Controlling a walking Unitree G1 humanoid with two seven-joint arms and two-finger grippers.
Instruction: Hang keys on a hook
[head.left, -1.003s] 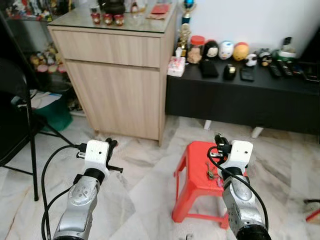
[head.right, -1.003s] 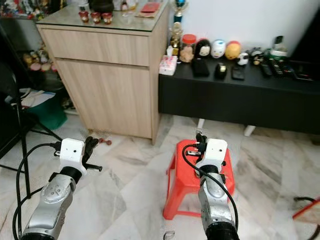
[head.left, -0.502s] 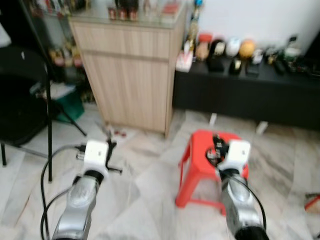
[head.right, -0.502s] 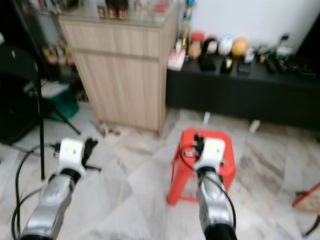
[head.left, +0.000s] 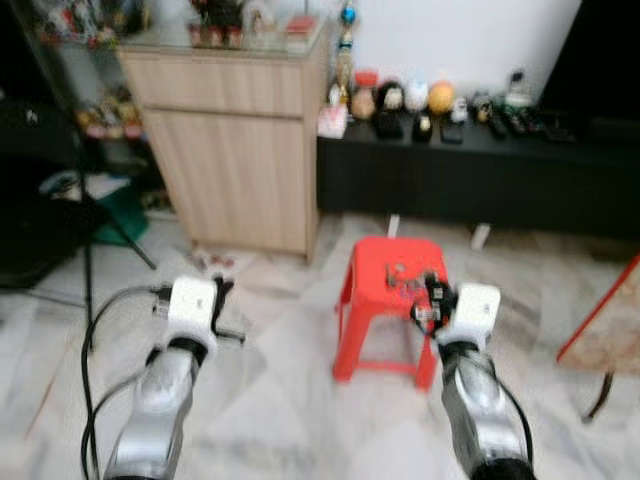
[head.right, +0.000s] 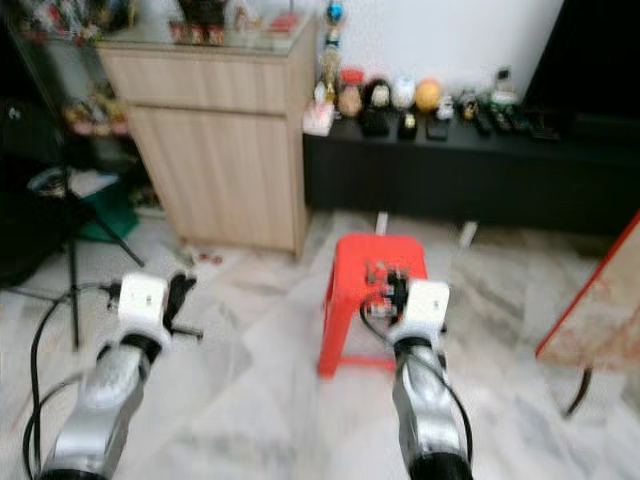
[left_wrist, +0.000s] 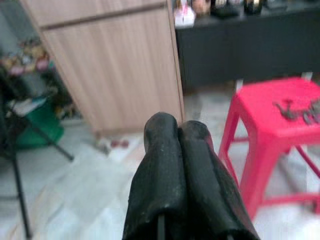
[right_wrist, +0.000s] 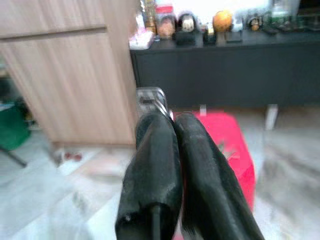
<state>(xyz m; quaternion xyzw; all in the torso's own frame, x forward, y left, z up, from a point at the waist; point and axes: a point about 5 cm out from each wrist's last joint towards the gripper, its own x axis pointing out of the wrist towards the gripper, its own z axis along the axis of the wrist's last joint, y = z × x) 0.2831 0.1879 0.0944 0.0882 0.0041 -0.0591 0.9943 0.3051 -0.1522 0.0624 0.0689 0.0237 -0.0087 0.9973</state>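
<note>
My left gripper (left_wrist: 177, 130) and right gripper (right_wrist: 172, 122) — fingers pressed together, the left holding nothing, the right holding a metal object — are raised over the marble floor (head.left: 270, 400). The keys (head.left: 405, 277) lie on the red stool (head.left: 375, 330), just ahead of my right gripper, near the wooden cabinet (head.left: 235, 140).

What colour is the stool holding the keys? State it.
Red; the stool shows best in the left wrist view.

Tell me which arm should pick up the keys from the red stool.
Right. The right pincer hangs at the red plastic stool, close to the dark metal keys. The left pincer hangs over bare floor, away from the stool.
</note>
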